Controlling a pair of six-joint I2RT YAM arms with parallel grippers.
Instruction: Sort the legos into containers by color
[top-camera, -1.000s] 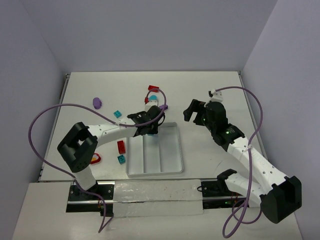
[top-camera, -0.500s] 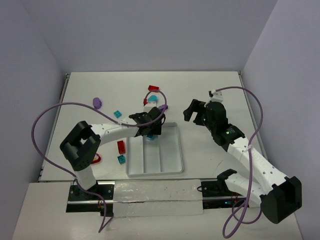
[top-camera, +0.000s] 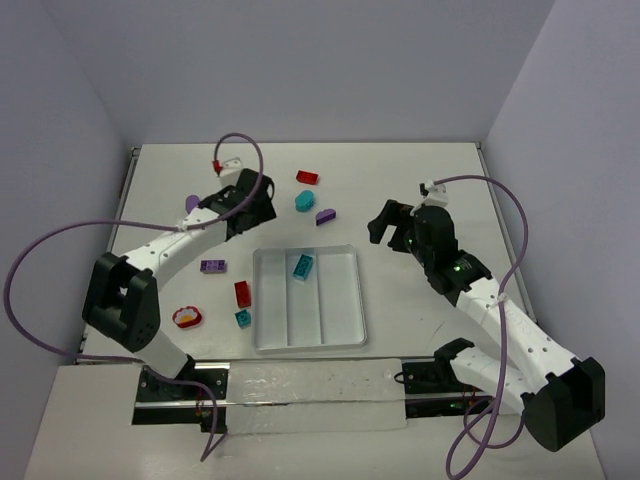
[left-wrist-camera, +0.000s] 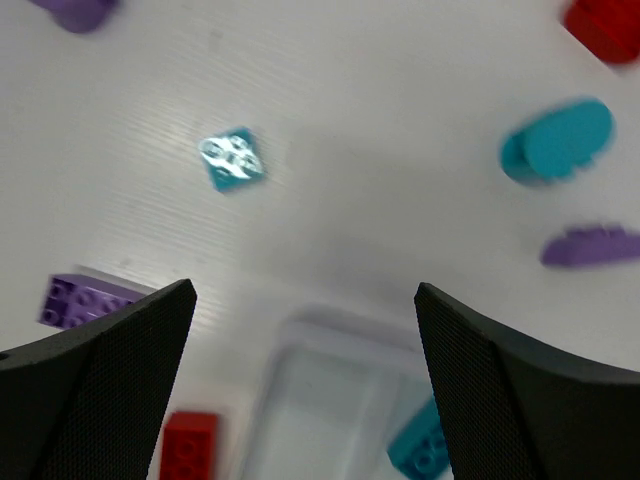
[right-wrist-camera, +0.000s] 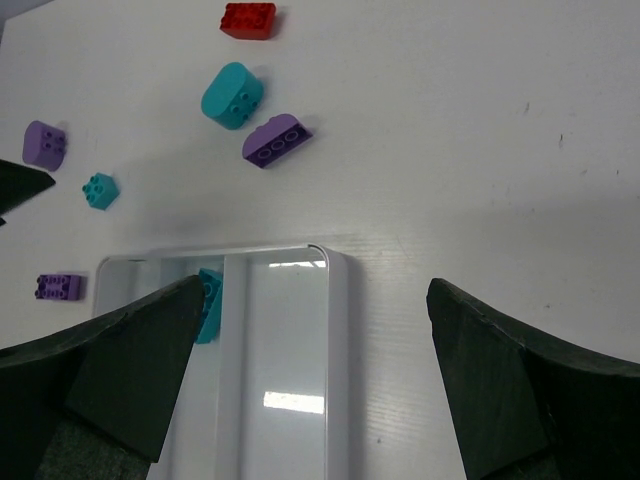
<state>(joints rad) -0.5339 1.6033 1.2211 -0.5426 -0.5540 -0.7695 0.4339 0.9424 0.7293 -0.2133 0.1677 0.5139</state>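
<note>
The white tray lies on the table just ahead of the arm bases, its three long compartments running away from them. One teal brick lies in the middle compartment, at its far end.

The other legos lie on the table. Beyond the tray's far edge sit a red brick, a rounded teal piece and a rounded purple piece, near one another but apart. To the tray's left are a purple brick, a second red brick and a small teal brick — the last two just beside the tray's wall. Farther left lies a red piece with a pale middle. The left wrist view also shows a small teal stud piece.

The left arm reaches over the table's far left part. The left jaws stand wide open with nothing between them, above bare table beyond the tray's far left corner. The right arm hangs off the tray's far right corner — the right jaws gape wide too, empty.
</note>
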